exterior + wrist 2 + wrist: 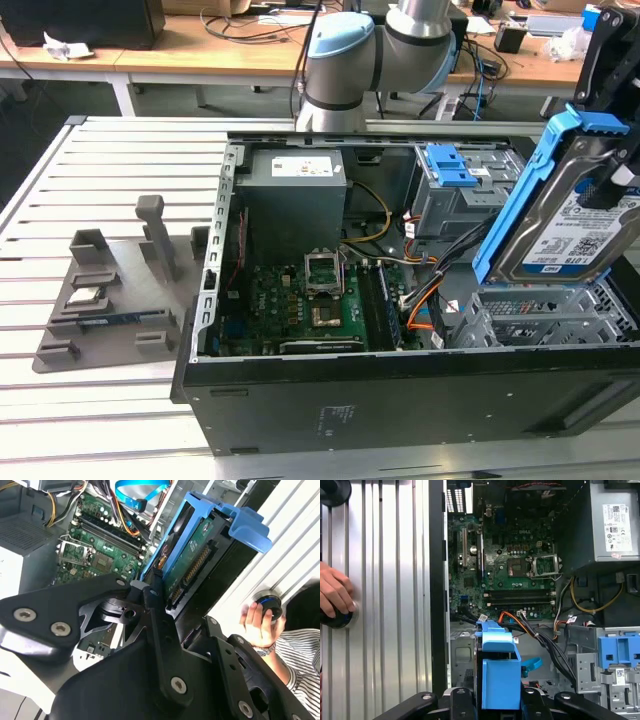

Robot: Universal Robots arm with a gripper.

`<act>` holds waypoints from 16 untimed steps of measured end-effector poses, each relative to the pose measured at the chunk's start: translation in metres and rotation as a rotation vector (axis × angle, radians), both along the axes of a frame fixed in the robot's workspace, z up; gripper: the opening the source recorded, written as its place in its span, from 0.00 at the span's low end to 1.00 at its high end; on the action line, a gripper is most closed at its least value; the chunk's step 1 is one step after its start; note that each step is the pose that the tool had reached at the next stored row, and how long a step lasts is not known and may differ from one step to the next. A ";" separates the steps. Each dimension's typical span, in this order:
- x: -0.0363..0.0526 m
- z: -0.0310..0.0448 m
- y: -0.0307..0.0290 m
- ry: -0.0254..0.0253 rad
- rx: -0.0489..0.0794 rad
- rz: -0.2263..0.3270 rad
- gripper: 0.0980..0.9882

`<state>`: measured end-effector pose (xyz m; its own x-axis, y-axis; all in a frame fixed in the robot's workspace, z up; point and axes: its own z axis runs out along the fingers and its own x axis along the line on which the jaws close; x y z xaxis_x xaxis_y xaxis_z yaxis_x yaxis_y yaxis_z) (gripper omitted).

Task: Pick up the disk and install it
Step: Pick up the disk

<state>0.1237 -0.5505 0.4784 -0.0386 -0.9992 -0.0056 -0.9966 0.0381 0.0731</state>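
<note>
The disk is a silver drive with a white-and-blue label in a blue plastic carrier. It hangs tilted on edge at the exterior view's right, just above the grey drive bay of the open computer case. My black gripper is shut on it from above. In both wrist views the fingers clamp the two faces of the disk. In the first wrist view the disk's blue carrier end points down into the case from my gripper.
Inside the case lie the green motherboard, a power supply, loose cables and a second cage with a blue latch. A grey fixture sits on the slatted table at the exterior view's left. A person's hand rests on a round black knob beside the case.
</note>
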 end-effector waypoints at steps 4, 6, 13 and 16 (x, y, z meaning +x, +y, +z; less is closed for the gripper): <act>0.0047 -0.0024 0.0000 0.0020 -0.002 0.000 0.30; 0.0062 -0.0038 0.0000 0.0027 -0.002 0.000 0.30; 0.0085 -0.0175 0.0000 0.0052 -0.002 0.000 0.30; 0.0127 -0.0205 0.0000 0.0058 -0.002 0.000 0.30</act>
<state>0.1364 -0.5505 0.4580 -0.0385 -0.9993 -0.0033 -0.9962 0.0381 0.0788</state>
